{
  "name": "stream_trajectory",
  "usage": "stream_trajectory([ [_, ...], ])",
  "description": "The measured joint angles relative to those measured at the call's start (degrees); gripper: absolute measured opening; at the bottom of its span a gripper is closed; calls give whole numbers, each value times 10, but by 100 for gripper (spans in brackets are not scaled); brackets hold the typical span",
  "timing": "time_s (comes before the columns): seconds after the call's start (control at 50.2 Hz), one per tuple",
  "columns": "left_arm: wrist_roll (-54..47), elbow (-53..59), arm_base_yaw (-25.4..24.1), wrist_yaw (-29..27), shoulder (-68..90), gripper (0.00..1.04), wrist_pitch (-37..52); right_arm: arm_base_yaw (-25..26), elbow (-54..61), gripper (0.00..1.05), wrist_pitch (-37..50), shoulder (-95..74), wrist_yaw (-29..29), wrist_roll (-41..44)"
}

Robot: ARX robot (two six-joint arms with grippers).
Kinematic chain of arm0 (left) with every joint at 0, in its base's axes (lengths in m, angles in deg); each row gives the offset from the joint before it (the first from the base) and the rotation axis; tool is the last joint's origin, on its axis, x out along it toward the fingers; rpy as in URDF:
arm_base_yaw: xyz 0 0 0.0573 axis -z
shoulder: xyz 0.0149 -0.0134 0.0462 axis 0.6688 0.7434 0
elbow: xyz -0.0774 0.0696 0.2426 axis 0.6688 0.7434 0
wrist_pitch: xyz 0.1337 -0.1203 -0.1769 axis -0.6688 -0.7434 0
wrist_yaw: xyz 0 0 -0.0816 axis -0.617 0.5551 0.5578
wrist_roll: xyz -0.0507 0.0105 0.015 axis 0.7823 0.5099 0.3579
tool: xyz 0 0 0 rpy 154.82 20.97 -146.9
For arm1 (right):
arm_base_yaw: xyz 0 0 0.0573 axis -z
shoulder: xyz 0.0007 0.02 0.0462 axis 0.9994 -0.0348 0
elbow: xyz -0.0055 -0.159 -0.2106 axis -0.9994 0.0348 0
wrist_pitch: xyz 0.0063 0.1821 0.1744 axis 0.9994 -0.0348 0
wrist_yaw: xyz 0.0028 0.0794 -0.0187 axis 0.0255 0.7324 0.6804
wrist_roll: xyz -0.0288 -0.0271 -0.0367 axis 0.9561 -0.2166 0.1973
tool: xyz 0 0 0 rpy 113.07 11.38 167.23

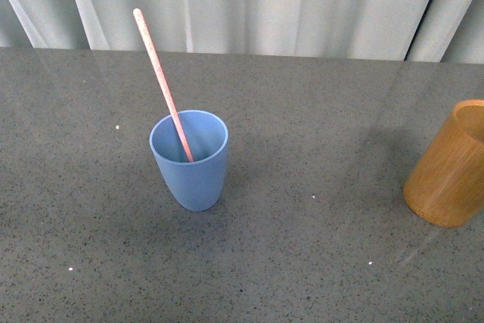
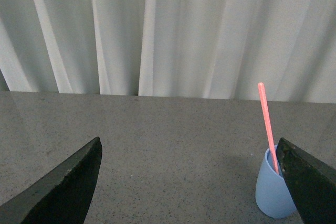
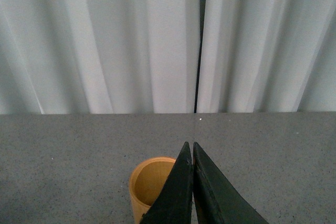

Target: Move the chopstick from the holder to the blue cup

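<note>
A pinkish-red chopstick (image 1: 160, 77) stands in the blue cup (image 1: 190, 164) at the middle of the grey table, leaning back and left. The wrist view of the left arm shows the same chopstick (image 2: 266, 121) and blue cup (image 2: 272, 190) just behind one finger (image 2: 310, 182). My left gripper (image 2: 189, 153) is open and holds nothing. The orange-brown holder (image 1: 449, 164) stands at the table's right edge of the front view. Its inside (image 3: 149, 182) shows no stick in the right wrist view. My right gripper (image 3: 192, 148) is shut and empty, short of the holder. Neither arm shows in the front view.
White curtains (image 1: 249, 5) hang behind the far edge of the grey speckled table (image 1: 302, 262). Bare tabletop lies between cup and holder.
</note>
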Motion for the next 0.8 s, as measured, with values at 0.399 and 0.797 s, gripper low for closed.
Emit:
stream_trajectory([
  [0.399,0,0,0,0,0,98,0,0,0,1,-105,108,0,0],
  [0.797,0,0,0,0,0,98,0,0,0,1,-182,185,0,0],
])
